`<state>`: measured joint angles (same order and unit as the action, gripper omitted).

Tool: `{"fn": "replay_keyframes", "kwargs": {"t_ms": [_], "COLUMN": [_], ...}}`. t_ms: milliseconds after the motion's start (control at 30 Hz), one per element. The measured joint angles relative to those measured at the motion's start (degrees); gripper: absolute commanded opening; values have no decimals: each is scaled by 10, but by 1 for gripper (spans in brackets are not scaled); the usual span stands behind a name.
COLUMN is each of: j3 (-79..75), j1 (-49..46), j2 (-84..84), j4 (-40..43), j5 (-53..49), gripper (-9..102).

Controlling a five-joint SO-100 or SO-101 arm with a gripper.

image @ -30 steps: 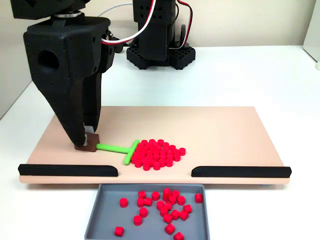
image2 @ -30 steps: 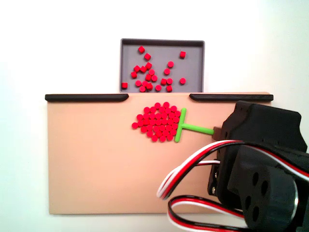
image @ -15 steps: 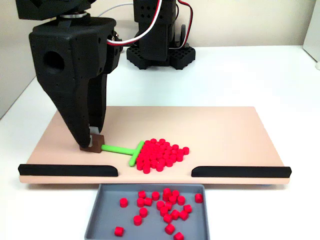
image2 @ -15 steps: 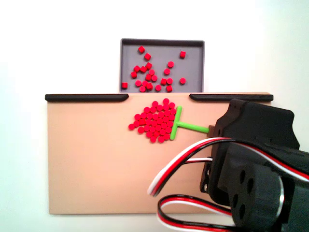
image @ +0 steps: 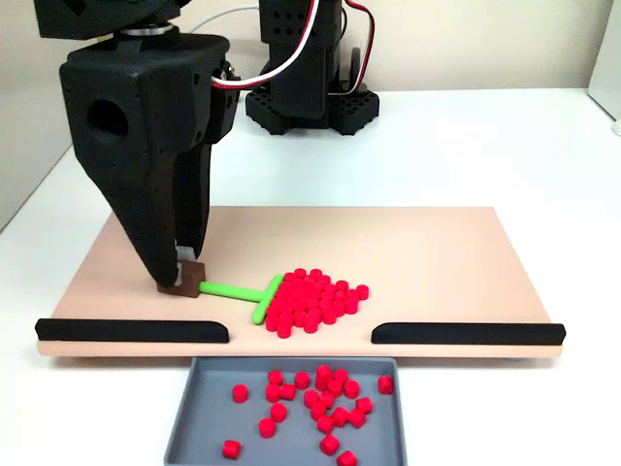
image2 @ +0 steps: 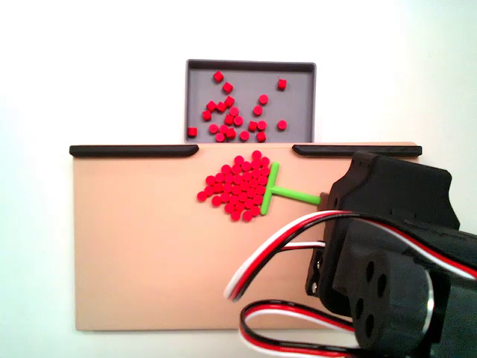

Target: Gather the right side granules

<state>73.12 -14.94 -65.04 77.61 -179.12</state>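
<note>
Nearest in a fixed view from the front, a grey tray (image: 184,427) sits on the white table (image: 466,146), its near edge cut off by the frame, with loose red pellets (image: 320,403) scattered inside. Just behind the tray lies a tan board (image: 427,252) with two black rails (image: 131,330) along its near edge and a gap between them in line with the tray. On the board, close behind that gap, the granules (image: 310,301) form one dense red patch; in a fixed view from above the same patch (image2: 235,190) lies just below the gap, its individual pieces hard to count. A green T-shaped stick (image: 238,291) has its crossbar pressed against the left side of the patch in the front view, and its stem runs left to a small brown block (image: 187,280). The gripper (image: 179,277) stands tip-down on the board with its jaws clamped on that block, though the black housing hides most of the contact. In the view from above, the arm's body and its looping red, white and black wires (image2: 283,246) cover the board's lower right corner and the stick's far end (image2: 298,195). Farthest back, the arm's black base (image: 306,102) stands on the table, its top cut off.
</note>
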Motion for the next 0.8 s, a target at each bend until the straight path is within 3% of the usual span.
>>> {"fn": "replay_keyframes", "kwargs": {"t_ms": [533,800], "j3": [2,53], "j1": [-42,-40], "j2": [-66,-143], "j4": [45,53], "j5": [-9,100], "gripper": [0,0]}}
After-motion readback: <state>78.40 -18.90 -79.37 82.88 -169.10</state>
